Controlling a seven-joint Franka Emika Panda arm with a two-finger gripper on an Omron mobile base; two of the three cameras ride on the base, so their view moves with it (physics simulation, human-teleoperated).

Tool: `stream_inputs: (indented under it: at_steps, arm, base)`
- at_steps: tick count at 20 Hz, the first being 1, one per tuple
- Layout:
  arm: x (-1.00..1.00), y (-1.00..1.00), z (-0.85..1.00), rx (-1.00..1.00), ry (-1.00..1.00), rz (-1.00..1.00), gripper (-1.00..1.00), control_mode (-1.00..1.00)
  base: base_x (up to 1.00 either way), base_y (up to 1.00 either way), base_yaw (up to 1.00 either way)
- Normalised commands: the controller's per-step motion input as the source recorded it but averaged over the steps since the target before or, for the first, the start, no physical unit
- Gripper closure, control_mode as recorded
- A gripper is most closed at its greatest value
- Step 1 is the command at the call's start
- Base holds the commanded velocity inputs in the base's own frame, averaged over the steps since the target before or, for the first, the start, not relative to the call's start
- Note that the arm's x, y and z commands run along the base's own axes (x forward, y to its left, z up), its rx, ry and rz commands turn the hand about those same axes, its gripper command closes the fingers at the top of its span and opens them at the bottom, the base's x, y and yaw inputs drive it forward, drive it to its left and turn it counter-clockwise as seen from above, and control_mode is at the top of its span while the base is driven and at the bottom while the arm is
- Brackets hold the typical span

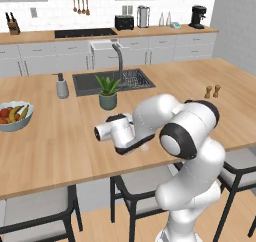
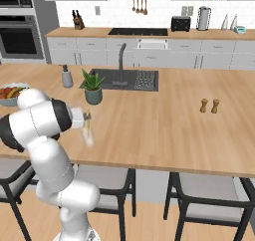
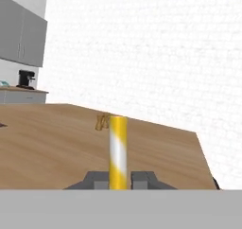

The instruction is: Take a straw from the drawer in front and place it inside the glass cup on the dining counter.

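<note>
In the hand view the straw, yellow with a pale band, stands straight up between the two dark finger tips of my gripper, which is shut on it. The hand points sideways over the near edge of the light-wood dining counter. A faint clear shape just below it looks like the glass cup, also seen under the hand as a pale glass cup. In the left base view the arm hides the fingers. The drawer is open in the back counter.
A potted plant stands just behind the hand, with a grey soap dispenser, the dark sink and tap and a fruit bowl further off. Two small wooden shakers stand to the right. Stools line the near edge.
</note>
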Motion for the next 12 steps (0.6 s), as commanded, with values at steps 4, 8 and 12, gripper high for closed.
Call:
stream_inputs:
  at_steps: [4,8,12]
  arm:
    - [-0.45,-0.14,-0.26,0.0,0.0,-0.02,1.0,-1.0]
    - [-0.36,-0.23,-0.18,0.0,0.0,-0.03,-1.0,-1.0]
    - [-0.2,-0.32,-0.11,0.0,0.0,-0.01,-1.0,-1.0]
  base:
    - [0.0,0.0,0.0]
    - [0.0,0.0,0.0]
    - [0.0,0.0,0.0]
